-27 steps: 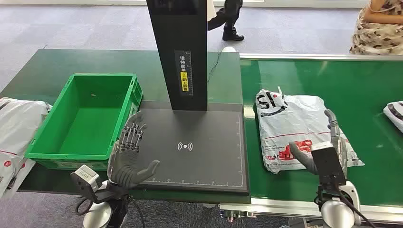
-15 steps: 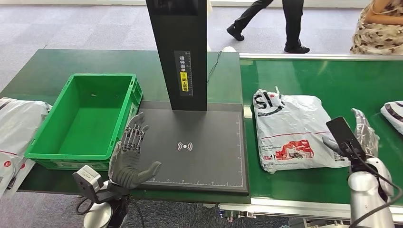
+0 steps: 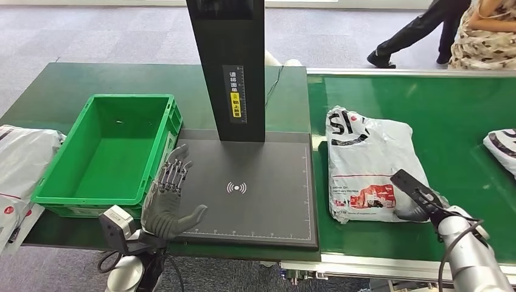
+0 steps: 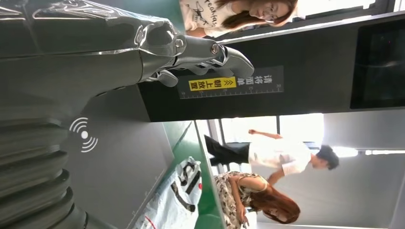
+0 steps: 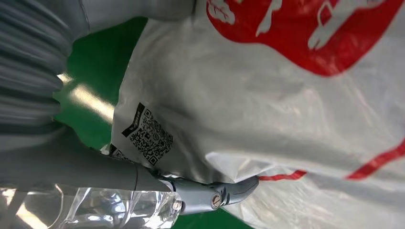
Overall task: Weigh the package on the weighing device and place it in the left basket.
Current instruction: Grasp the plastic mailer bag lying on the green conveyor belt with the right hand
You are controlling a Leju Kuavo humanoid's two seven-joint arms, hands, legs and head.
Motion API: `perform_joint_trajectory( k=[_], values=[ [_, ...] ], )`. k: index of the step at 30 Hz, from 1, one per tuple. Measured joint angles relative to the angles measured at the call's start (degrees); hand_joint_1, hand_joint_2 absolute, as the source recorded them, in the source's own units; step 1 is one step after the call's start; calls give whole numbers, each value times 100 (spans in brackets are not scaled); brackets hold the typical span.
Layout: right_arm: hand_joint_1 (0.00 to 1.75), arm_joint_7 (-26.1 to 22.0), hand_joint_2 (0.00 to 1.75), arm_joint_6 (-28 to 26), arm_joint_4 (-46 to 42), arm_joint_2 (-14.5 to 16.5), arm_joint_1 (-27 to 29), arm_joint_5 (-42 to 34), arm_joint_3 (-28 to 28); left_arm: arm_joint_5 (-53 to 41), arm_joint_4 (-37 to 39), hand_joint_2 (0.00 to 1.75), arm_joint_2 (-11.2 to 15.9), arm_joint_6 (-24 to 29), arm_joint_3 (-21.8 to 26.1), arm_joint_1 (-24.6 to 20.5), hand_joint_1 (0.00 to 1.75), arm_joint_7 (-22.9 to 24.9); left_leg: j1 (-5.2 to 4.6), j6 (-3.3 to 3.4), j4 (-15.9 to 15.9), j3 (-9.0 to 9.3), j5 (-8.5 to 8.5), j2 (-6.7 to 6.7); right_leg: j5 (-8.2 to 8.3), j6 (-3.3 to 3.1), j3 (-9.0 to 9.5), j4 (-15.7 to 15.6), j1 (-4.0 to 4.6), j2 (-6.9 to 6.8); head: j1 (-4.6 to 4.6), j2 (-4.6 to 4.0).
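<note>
The white package (image 3: 365, 161) with red and black print lies flat on the green conveyor belt (image 3: 438, 103), right of the black weighing platform (image 3: 249, 188). My right hand (image 3: 420, 208) is at the package's near right corner; in the right wrist view a finger (image 5: 215, 193) lies along the package (image 5: 286, 119) edge, the thumb spread apart on the other side. My left hand (image 3: 167, 198) stands open and upright over the platform's left edge, beside the empty green basket (image 3: 67, 194). The left wrist view shows that hand (image 4: 143, 43), the platform (image 4: 124, 157) and the package (image 4: 184, 191).
The scale's black column (image 3: 228, 67) rises behind the platform. Another package (image 3: 502, 146) lies at the belt's right edge, and more white packages (image 3: 21, 164) sit left of the basket. A person (image 3: 420, 30) walks behind the belt; another person (image 3: 487, 30) is at the back right.
My right hand swung from above the package's right part out to the right, then in to its near right corner. The package turned slightly. The person at the back walked right. Left hand unmoved.
</note>
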Motion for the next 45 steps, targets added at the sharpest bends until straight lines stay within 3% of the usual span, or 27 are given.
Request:
perform_joint_trajectory(
  k=[8,15,26,29,36,45],
  values=[
    [175,-97,175,-194,33,11,-29,-224,242,-6,-10,175,14,34,11,182,0,9,-2,0,0,2,0,0,0,0,4,-1,0,-1,-1,0],
    [175,-197,175,-620,-553,108,251,-609,305,-33,-56,175,14,36,60,297,0,13,-2,0,0,0,0,-1,0,0,3,1,-1,-3,0,0],
    [175,-1347,175,-2181,-2840,488,1052,-1680,200,-112,-176,175,-38,136,114,488,0,-114,-1,0,-2,-3,0,-3,-2,0,0,0,0,-4,0,0],
    [175,-1578,175,-2334,-3613,632,1312,-1835,205,-114,-177,175,-51,158,115,479,0,-140,-1,0,-2,-2,0,-2,-2,0,-1,1,0,-3,-1,0],
    [175,-1950,175,-1939,-5121,795,1806,-2018,642,-104,-175,175,-56,254,115,377,0,-266,-1,0,-3,-1,0,0,-1,0,0,1,0,-1,1,0],
    [175,-1518,175,-715,-5512,806,1847,-2427,1910,-102,-175,175,-74,297,112,292,0,-302,-1,0,-3,1,0,5,-1,-1,0,1,1,3,0,0]
  ],
)
